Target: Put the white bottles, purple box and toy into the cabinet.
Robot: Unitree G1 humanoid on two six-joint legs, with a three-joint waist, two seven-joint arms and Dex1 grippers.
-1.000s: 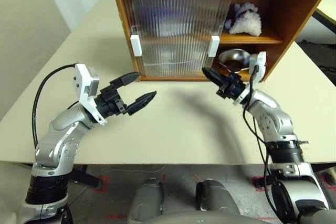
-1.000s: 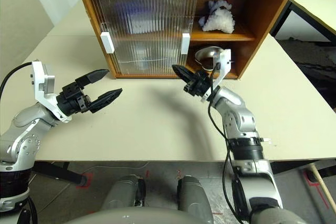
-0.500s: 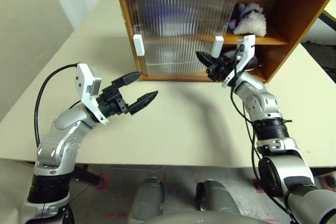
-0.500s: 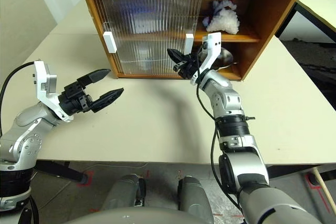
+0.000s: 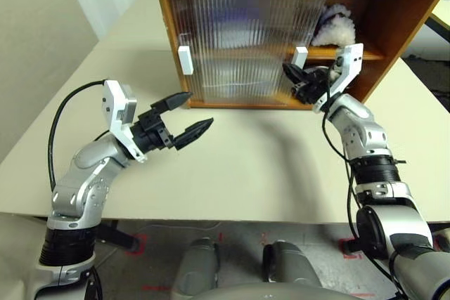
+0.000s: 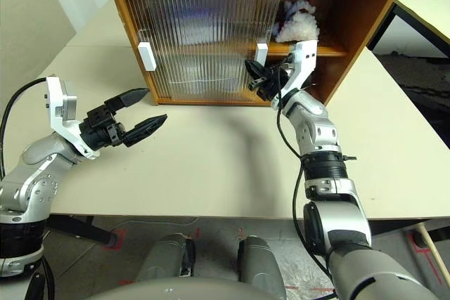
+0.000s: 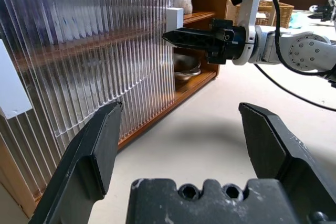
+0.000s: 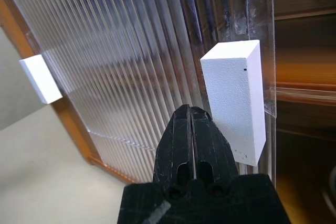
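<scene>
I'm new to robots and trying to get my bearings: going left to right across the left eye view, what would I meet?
Left gripper, open → left white door handle → right white door handle with the shut right gripper at it → plush toy on the cabinet's upper shelf.

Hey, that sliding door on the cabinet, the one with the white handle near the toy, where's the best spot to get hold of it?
Probably the white block handle itself. It stands proud of the ribbed door, which offers nothing else to catch. Come from the front at its side face; the shut right tool already sits beside it, so pushing sideways against that face may work better than pinching.
</scene>
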